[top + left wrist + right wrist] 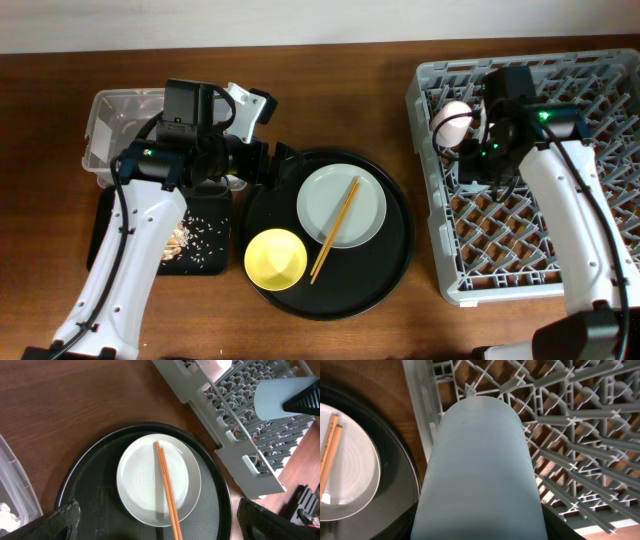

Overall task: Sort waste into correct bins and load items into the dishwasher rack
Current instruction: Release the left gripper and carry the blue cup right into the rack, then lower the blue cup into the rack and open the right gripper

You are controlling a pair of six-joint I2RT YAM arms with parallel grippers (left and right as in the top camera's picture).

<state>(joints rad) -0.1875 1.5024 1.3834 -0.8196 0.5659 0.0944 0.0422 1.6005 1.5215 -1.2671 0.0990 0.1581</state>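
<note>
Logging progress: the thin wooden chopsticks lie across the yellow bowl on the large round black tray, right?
No. The thin wooden chopsticks lie across the pale grey-white round plate on the large round black tray; the overhead view shows it.

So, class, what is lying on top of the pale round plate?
A pair of wooden chopsticks lies diagonally across the plate, one end overhanging its rim. The rest of its face looks bare; the strip beneath the chopsticks is covered.

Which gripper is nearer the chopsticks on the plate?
Left. The left gripper hangs open at the round tray's rim near the chopsticks; the right gripper holds the blue cup over the rack.
</note>
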